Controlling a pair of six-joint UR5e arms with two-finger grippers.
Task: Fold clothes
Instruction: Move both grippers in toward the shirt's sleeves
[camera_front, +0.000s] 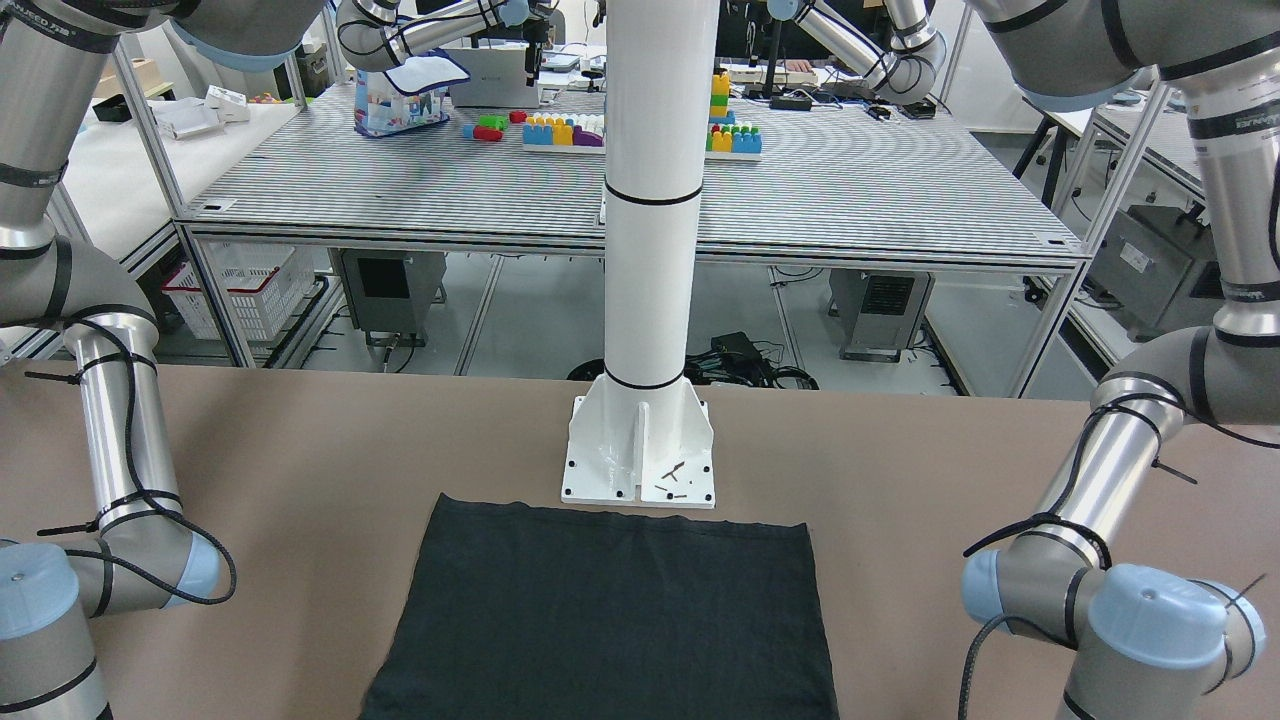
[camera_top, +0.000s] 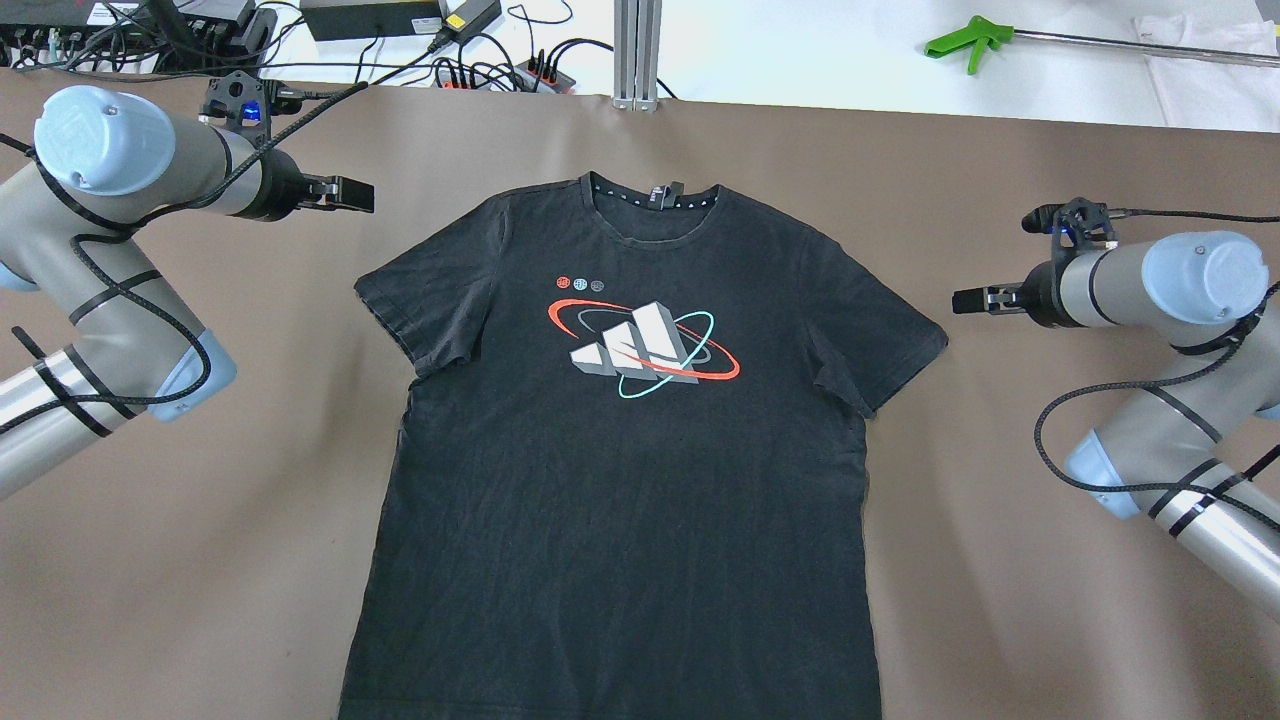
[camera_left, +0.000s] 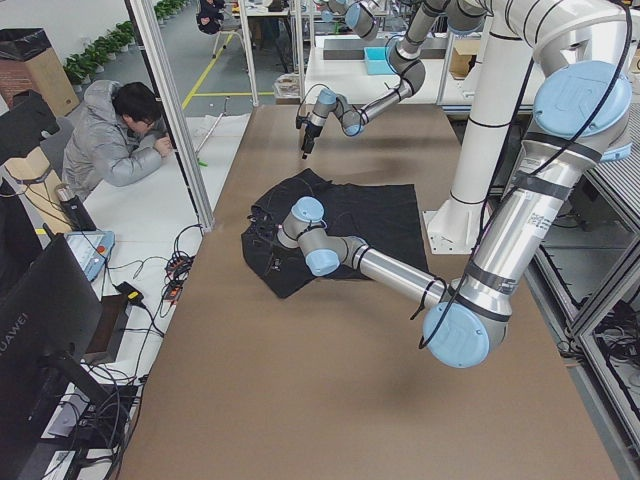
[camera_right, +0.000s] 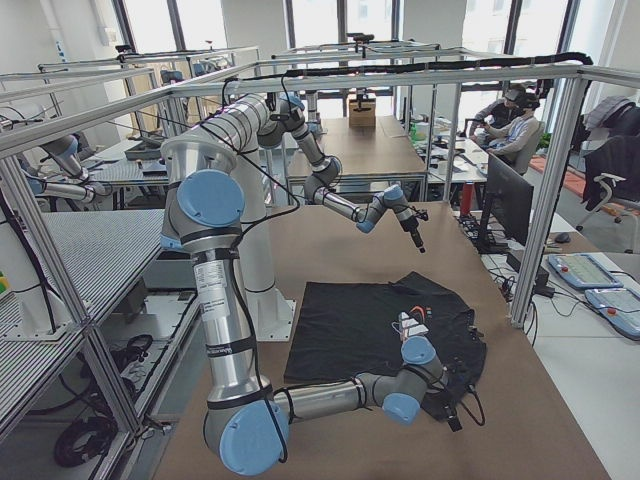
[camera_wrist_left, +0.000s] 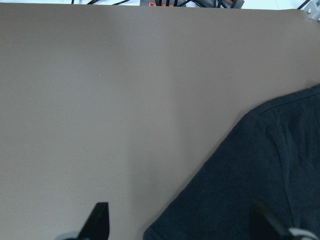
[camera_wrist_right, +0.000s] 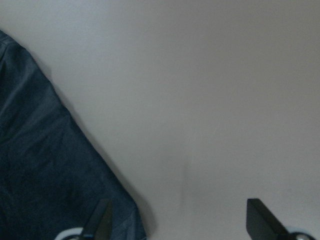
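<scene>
- Front view: black thin-fabric T-shirt lies flat on brown table, hem just beside white pillar base plate.
- Overhead: print up, collar on far side; left gripper and right gripper sit near the sleeves, clear of the fabric.
- Wrist cams: both claws spread wide, holding nothing, with a sleeve edge in frame.

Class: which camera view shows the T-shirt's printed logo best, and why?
The overhead exterior view: the logo faces the camera, whole, on the flat T-shirt. The front-facing view shows only plain lower fabric, the wrist views only sleeve edges, and the side views at most an oblique sliver.
</scene>
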